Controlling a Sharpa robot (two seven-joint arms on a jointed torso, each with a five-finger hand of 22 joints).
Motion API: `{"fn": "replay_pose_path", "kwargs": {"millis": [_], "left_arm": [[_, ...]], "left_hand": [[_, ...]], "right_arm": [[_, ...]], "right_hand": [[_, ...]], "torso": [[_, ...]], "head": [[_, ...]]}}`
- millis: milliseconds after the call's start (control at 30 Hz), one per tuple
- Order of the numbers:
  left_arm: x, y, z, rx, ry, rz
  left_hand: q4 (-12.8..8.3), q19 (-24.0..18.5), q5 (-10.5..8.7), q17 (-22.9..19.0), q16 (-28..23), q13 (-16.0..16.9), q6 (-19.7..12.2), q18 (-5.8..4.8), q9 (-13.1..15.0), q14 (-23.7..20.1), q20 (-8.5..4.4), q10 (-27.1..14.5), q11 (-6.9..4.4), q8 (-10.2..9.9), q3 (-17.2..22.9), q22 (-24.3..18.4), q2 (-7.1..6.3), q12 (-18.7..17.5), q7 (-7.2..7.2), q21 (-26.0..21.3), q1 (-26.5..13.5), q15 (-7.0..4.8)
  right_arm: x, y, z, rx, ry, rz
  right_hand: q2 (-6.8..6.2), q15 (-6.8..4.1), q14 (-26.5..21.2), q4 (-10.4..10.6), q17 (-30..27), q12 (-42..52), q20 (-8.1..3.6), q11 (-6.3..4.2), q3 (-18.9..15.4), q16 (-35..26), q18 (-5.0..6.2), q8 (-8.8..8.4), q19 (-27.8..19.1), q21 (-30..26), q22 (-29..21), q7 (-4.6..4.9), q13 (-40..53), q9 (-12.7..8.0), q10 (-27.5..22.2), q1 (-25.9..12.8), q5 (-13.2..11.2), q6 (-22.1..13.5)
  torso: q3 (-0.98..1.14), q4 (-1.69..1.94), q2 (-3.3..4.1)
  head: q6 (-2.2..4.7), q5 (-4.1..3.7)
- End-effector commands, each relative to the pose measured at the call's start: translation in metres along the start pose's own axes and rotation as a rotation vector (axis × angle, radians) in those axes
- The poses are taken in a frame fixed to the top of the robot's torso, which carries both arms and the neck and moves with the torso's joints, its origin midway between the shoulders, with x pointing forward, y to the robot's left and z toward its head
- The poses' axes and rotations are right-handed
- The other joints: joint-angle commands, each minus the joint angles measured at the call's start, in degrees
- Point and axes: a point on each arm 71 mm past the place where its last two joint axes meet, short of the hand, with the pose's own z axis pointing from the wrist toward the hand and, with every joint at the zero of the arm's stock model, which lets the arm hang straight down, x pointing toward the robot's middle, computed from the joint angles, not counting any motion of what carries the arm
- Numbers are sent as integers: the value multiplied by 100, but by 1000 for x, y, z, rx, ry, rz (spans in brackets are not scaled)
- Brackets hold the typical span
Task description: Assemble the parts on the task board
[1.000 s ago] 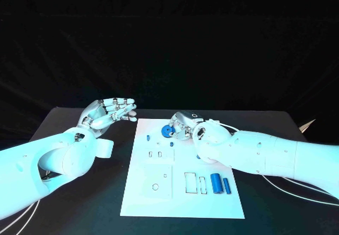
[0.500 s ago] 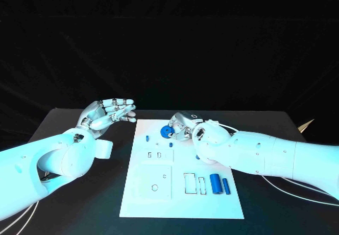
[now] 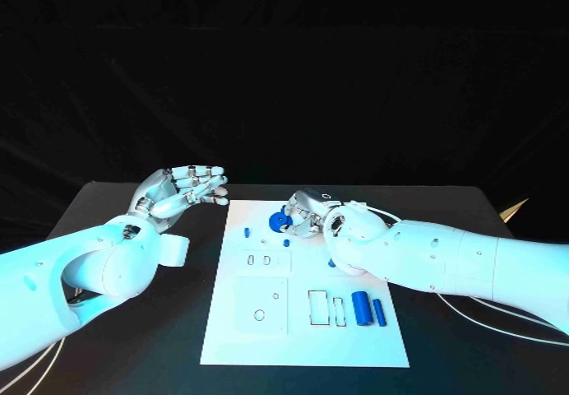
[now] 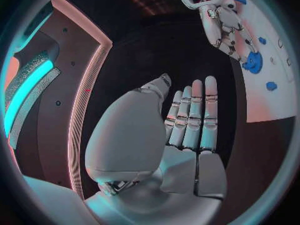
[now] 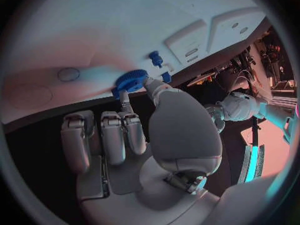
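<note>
The white task board (image 3: 306,333) lies in the middle of the black table. A blue gear (image 3: 282,220) sits at the board's far end, and my right hand (image 3: 313,212) pinches it between thumb and a finger; the right wrist view shows those fingertips on the blue gear (image 5: 130,81). My left hand (image 3: 185,190) is raised off the board's far left corner, open, with its fingers straight and nothing in it. Two blue cylinders (image 3: 369,309) lie side by side near the board's right edge. The left wrist view shows the left hand (image 4: 184,130), the right hand (image 4: 225,27) and the gear (image 4: 253,62).
Small blue pegs stand on the board in its far half (image 3: 247,232), nearer to me than the gear (image 3: 287,242) and beside my right forearm (image 3: 332,264). Rectangular slots (image 3: 320,306) and an oval hole (image 3: 261,314) mark the near half. Black table borders the board.
</note>
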Motion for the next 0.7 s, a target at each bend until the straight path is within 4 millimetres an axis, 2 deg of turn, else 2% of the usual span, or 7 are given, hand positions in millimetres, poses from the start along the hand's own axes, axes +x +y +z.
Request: {"fn": "replay_pose_path", "kwargs": {"millis": [33, 200, 333, 467, 533, 567, 700], "left_arm": [[2, -1, 1, 9, 19, -5], [1, -1, 1, 10, 16, -4], [0, -1, 1, 11, 13, -2], [-1, -1, 1, 12, 9, 0], [-2, -1, 1, 13, 8, 0], [-2, -1, 1, 13, 7, 1], [-2, -1, 1, 14, 8, 1]], "left_hand": [[3, -40, -30, 6, 21, 7, -11, 106, 6, -44, 19, -30, -14, 20, 26, 6, -12, 10, -8, 13, -50, 7], [3, -40, -30, 6, 21, 7, -11, 106, 6, -44, 19, -30, -14, 20, 26, 6, -12, 10, -8, 13, -50, 7], [3, -40, -30, 6, 21, 7, -11, 106, 6, -44, 19, -30, -14, 20, 26, 6, -12, 10, -8, 13, -50, 7], [3, -40, -30, 6, 21, 7, -11, 106, 6, -44, 19, -30, -14, 20, 26, 6, -12, 10, -8, 13, -50, 7], [3, -40, -30, 6, 21, 7, -11, 106, 6, -44, 19, -30, -14, 20, 26, 6, -12, 10, -8, 13, -50, 7], [3, -40, -30, 6, 21, 7, -11, 106, 6, -44, 19, -30, -14, 20, 26, 6, -12, 10, -8, 13, -50, 7], [3, -40, -30, 6, 21, 7, -11, 106, 6, -44, 19, -30, -14, 20, 26, 6, -12, 10, -8, 13, -50, 7]], "right_arm": [[2, -2, -1, 3, 35, 10], [0, -4, -2, 7, 16, 19], [-7, -8, -7, -1, -37, 35], [-21, -15, -16, -17, -94, 65], [-30, -19, -21, -23, -111, 81], [-35, -22, -24, -27, -117, 94], [-55, -37, -37, -49, -108, 153]], "right_hand": [[28, 29, 587, 28, 1407, 12, 44, 29, 2, 34, -82, -33, 589, 26, 1508, -2, 1509, 1, 591, -33, 38, 46], [16, 27, 588, 33, 1410, 12, 43, 26, -12, 35, -82, -31, 589, 26, 1508, -6, 1509, 3, 591, -41, 34, 57], [6, 25, 589, 34, 1416, 12, 42, 23, -22, 36, -82, -29, 589, 26, 1508, -9, 1509, 5, 591, -43, 33, 66], [-1, 23, 591, 29, 1425, 12, 41, 20, -28, 38, -82, -26, 589, 26, 1508, -13, 1509, 7, 591, -36, 34, 76], [-10, 20, 590, 20, 1417, 12, 39, 18, -33, 37, -82, -27, 589, 26, 1508, -15, 1509, 8, 591, -22, 35, 79], [-10, 20, 590, 20, 1417, 12, 39, 18, -33, 37, -82, -27, 589, 26, 1508, -15, 1509, 8, 591, -22, 35, 79], [-37, 18, 580, -52, 1372, 12, 34, 18, -44, 25, -82, -59, 589, 26, 1508, -10, 1509, 3, 591, 101, 41, 61]], "torso": [[-3, 2, -5], [-5, 1, -5], [4, -4, -5], [0, -25, -19], [5, -35, -20], [8, -40, -18], [14, -82, -37]], "head": [[-3, 13], [-12, 6], [0, 6], [48, 14], [54, 13], [79, 1], [121, 11]]}}
